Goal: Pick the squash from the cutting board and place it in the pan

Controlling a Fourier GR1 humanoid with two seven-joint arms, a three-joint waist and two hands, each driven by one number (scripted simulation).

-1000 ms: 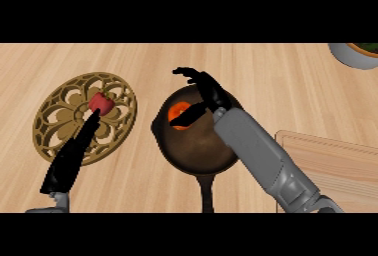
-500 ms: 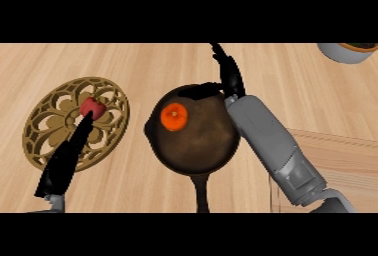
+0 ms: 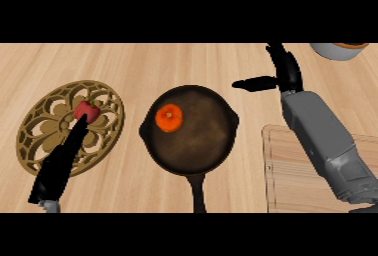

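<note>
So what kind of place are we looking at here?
Most likely a kitchen counter: a dark pan holding an orange squash, a wooden cutting board and a brass trivet on a wood-grain counter top.

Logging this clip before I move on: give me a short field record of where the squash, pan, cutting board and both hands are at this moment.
squash: orange, lying inside the pan, toward its upper left
pan: dark, mid-counter, handle pointing to the lower edge
cutting board: at right, partly under the right forearm
right hand: open, above the counter, right of the pan, holding nothing
left hand: over the gold trivet, fingers straight
</note>
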